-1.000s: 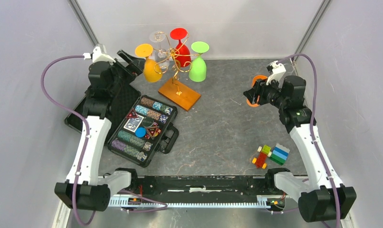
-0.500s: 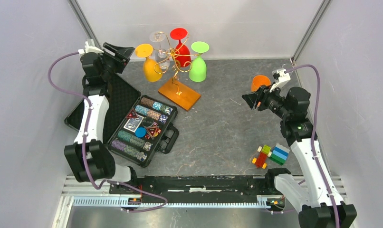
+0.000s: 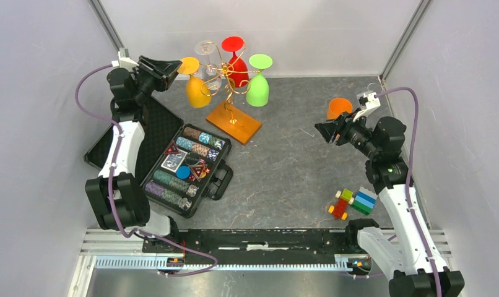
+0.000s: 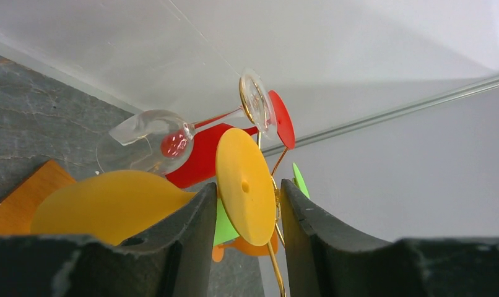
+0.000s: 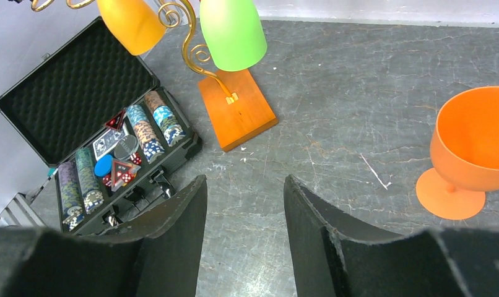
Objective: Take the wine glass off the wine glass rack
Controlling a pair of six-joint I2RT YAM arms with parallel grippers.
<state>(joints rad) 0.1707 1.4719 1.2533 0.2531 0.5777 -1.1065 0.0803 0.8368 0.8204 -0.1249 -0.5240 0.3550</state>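
- Squeeze evenly on the flat foot of the yellow wine glass [image 3: 197, 91], then lift and ease outward along the scroll arm of the wine glass rack [image 3: 233, 121]. No twisting, to avoid snagging the gold wire or nudging the neighbouring glasses.
- Left gripper [image 4: 248, 189]: jaws partly apart, one on each face of that foot. Not pinching yet.
- Glass hanging bowl-down on the rack's outer arm, foot uppermost between those jaws.
- Right gripper [image 5: 245, 182]: jaws apart, empty, well apart from the rack.
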